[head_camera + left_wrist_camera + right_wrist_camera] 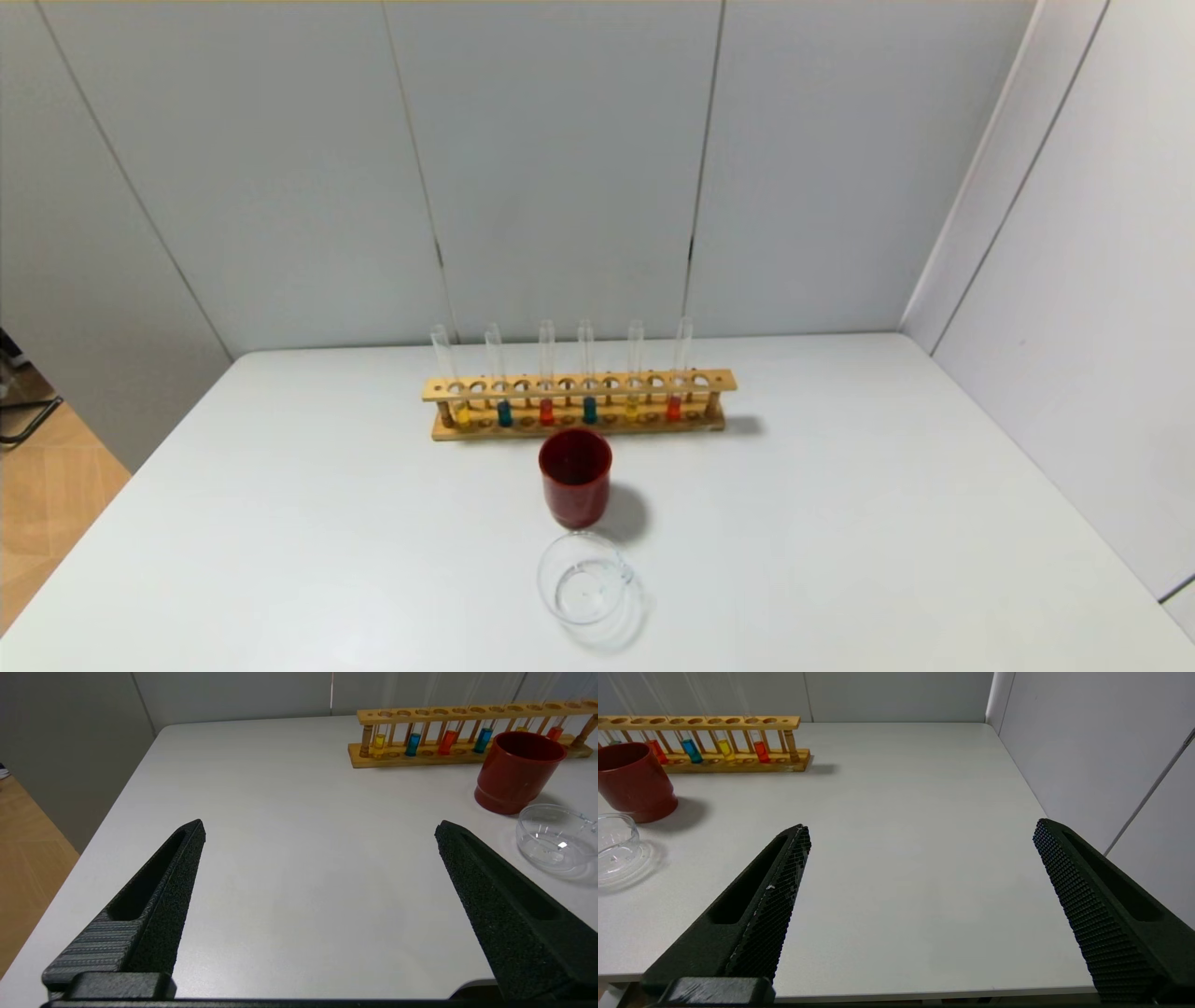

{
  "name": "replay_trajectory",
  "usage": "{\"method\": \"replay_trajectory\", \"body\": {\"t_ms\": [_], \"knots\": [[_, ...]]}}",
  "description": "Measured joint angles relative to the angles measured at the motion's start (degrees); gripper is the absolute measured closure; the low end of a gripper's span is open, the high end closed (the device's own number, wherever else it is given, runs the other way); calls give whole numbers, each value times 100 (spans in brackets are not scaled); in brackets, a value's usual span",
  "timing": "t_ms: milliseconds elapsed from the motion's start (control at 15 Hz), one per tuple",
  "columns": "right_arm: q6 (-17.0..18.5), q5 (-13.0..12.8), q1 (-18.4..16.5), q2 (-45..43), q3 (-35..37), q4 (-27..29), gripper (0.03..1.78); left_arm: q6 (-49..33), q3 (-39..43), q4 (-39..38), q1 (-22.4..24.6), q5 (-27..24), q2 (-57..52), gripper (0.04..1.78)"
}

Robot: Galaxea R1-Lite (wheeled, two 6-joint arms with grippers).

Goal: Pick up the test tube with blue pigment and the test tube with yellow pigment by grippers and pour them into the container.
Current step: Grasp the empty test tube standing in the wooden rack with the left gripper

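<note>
We see the left gripper (320,828) spread wide, its two black, grainy, wedge-shaped fingers (180,868) holding nothing and hanging over the near left part of the white table (299,812). The right gripper (920,828) is just as wide apart and empty, its fingers (1069,877) faced with a fine ribbed grid, over the near right part of the table beside the grey wall panels (1087,742). Neither arm shows in the head view.

Out from the claws, near the middle of the smooth matte tabletop, we find the container (586,579), a low clear glass cup with a round mouth. Just behind it stands a taller dark-red opaque cup (575,476).

Behind that runs a long wooden rack (579,403) with a row of round holes, holding six slim clear glass tubes upright. From the robot's left they carry yellow, blue, red-orange, blue, yellow and red-orange liquid. We count the blue tube (503,411) second from the left, with a like one (589,409) fourth, and the yellow tube (461,413) first, with its twin (632,407) fifth. All sit in the rack, well apart from both claws.
</note>
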Motion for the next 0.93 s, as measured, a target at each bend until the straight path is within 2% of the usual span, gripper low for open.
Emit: {"method": "replay_trajectory", "body": {"t_ms": [200,533,733,933], "knots": [[2,0,-2,0,0,1,7,-11,-397,201,0,-76,2,8],[2,0,-5,0,2,-2,7,-7,-1990,1705,0,-809,318,8],[5,0,-2,0,0,0,7,-5,-2506,1504,-116,-925,1217,8],[0,0,-2,0,0,-2,7,-23,-2892,788,-256,-942,2519,8]]}}
